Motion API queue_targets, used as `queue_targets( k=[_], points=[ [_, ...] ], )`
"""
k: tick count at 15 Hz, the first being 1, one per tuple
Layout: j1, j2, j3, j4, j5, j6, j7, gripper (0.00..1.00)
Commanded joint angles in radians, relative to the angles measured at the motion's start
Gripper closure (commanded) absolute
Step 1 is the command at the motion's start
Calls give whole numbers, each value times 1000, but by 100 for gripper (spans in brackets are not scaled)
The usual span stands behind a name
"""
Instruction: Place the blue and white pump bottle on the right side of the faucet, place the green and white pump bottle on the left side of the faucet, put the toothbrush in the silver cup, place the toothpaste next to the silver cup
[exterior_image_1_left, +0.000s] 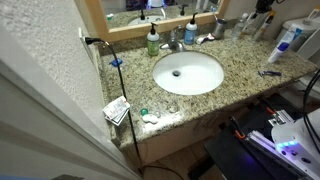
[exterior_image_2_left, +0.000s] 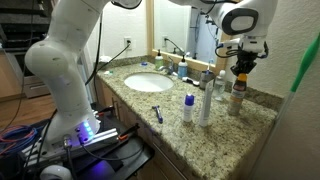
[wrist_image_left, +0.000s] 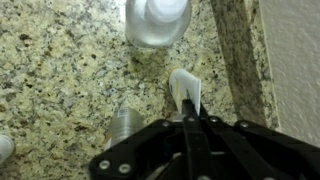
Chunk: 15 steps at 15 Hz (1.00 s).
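On the speckled granite counter (wrist_image_left: 60, 70), the gripper (wrist_image_left: 188, 116) was pressed together on the toothbrush (wrist_image_left: 185, 90), whose pale head hung just at two o'clock of what looked like the silver cup (wrist_image_left: 160, 20). Lowered from there it would likely strike rim or stone and twist in the thin pinch. In an exterior view, tall bottles (exterior_image_2_left: 205, 98) crowded the cup's three o'clock and could easily be toppled.

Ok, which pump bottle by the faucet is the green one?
The green and white pump bottle, picture-left of the faucet in an exterior view; the blue and white pump bottle stands on the faucet's other side.
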Motion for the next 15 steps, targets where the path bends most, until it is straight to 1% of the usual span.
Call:
queue_targets(
  k=[1, 2, 3, 4, 6, 9, 12, 13, 14, 15],
  points=[
    [-16, 6, 21, -2, -3, 32, 17, 99],
    [-16, -2, 19, -2, -9, 19, 21, 72],
    [-19, -14, 19, -5, -7, 10, 21, 71],
    [-24, -30, 21, -8, -2, -1, 15, 66],
    [-29, -68, 19, -13, -6, -26, 3, 51],
    [-37, -162, 19, -32, -9, -78, -35, 31],
    [-48, -271, 10, -43, -20, -193, -106, 10],
    [-59, -314, 10, -47, -14, -261, -156, 4],
    [-70, -354, 12, -50, 0, -322, -220, 0],
    [-70, -402, 4, -64, 3, -377, -264, 0]
  ],
)
